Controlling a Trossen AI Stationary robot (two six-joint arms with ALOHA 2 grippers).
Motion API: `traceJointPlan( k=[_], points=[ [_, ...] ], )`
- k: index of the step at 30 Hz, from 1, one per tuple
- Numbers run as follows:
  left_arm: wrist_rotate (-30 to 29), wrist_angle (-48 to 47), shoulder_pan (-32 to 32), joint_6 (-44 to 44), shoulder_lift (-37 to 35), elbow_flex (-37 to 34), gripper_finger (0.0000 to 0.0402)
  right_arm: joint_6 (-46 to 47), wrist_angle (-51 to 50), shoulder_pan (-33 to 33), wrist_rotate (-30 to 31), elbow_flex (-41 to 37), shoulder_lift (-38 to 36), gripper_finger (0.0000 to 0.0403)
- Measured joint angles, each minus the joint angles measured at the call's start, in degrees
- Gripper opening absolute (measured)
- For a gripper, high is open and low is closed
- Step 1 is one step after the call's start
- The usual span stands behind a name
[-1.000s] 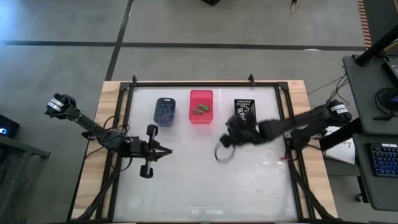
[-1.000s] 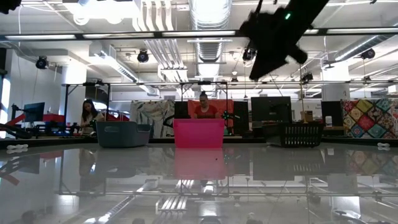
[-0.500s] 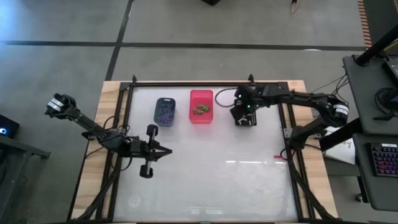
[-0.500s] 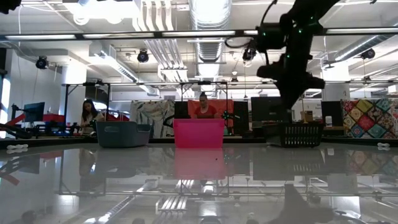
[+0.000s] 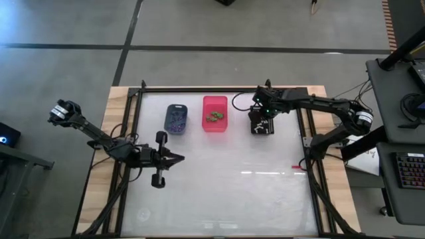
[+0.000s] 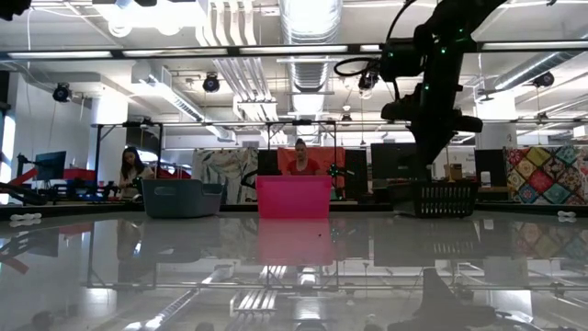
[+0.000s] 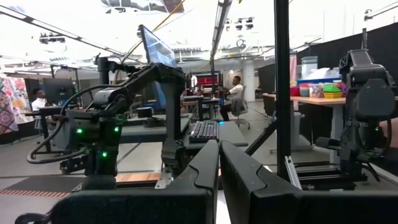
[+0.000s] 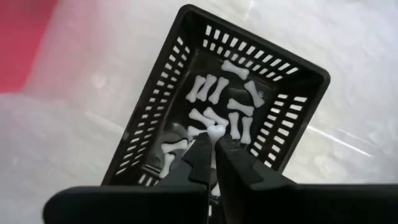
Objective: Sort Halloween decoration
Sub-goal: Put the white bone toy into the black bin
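Observation:
The Halloween decoration lies sorted in three bins along the table's far side. A blue-grey bin (image 5: 176, 118) holds purple trinkets and a pink bin (image 5: 214, 113) holds green ones. In a black slotted bin (image 5: 261, 121) lie several white bones (image 8: 211, 90). My right gripper (image 8: 215, 142) hangs over the black bin, pointing steeply down, shut on one white bone. In the low view it hangs (image 6: 432, 158) above the black bin (image 6: 445, 198). My left gripper (image 5: 178, 159) hovers shut and empty at the table's left, its fingers (image 7: 214, 163) closed together. My right gripper pinches a small white bone between its two fingertips, coming from above. Only the bone's knobbed end (image 8: 216, 130) shows past the tips; the fingers hide the rest. The bone is lifted clear, above the bones in the black bin.
The glossy white tabletop (image 5: 219, 192) lies bare in front of the bins. A black frame rail (image 5: 219, 88) runs around the table. People sit at desks in the room beyond the far edge (image 6: 299, 158).
My right gripper has swung from over the table's middle toward the far edge, to above the black bin, turning and tipping down as it went. Over the last half second it has barely moved. My left gripper has kept still.

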Motion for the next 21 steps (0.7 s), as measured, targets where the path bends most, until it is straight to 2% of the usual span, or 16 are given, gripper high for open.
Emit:
traceJointPlan(
  k=[4, 13, 21],
  points=[
    [-0.02, 0.0, 0.0, 0.0, 0.0, 0.0, 0.0, -0.26, 0.02, 0.06, 0.04, 0.0, 0.0, 0.002],
    [-0.02, -0.11, 0.0, 0.0, 0.0, 0.0, 0.0, 0.06, 0.02, 0.07, 0.12, -0.39, 0.0, 0.0075],
    [-0.02, -0.33, 0.0, 0.0, 0.0, 0.0, 0.0, -0.5, 1.27, 0.11, 0.15, -0.42, 0.01, 0.0093]
  ],
)
